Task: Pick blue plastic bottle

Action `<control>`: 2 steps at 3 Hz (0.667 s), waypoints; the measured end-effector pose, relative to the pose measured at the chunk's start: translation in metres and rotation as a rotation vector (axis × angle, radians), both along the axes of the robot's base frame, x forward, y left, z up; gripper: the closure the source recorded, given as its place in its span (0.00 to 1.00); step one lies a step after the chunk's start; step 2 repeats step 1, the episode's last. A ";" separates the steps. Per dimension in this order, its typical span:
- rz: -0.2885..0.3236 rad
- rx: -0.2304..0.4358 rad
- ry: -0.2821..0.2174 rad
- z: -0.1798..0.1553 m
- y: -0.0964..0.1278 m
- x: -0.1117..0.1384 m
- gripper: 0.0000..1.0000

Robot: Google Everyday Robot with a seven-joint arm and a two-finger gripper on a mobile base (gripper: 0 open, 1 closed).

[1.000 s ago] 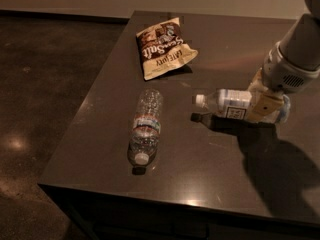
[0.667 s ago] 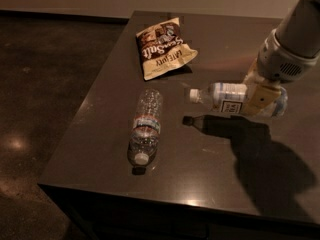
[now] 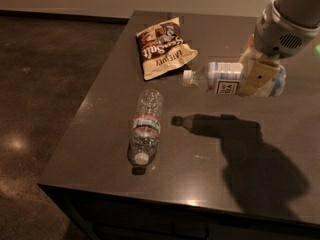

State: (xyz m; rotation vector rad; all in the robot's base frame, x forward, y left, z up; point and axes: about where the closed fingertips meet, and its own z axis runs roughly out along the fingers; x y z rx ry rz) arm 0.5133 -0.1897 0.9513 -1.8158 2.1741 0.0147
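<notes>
Camera view: gripper [image 3: 256,79] sits at right, above the table [image 3: 195,184], clamped on the blue bottle [image 3: 220,73] toward its base end. One tan finger [image 3: 261,76] crosses the front of the body just right of the label [image 3: 227,86]. The bottle is held sideways in the air with its cap [image 3: 187,76] pointing left, clear of the tabletop. Its shadow [image 3: 220,126] lies apart from it below.

Handling, as a guess: likely light, maybe near empty. Thin plastic walls will give under squeeze. The body is round and smooth, so it could twist or slip in the jaws. The grip is off-centre, so the neck end may droop. Mid-body on the label looks the safer hold, with moderate force.

Counts:
- Bottles: two, the blue one held and one clear bottle [image 3: 145,126] lying on the table, cap toward the near edge.
- Chip bag [image 3: 162,49]: one, flat at the back.
- Gripper: one.
- Table: one.
</notes>
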 end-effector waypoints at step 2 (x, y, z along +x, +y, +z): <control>0.000 0.000 0.000 0.000 0.000 0.000 1.00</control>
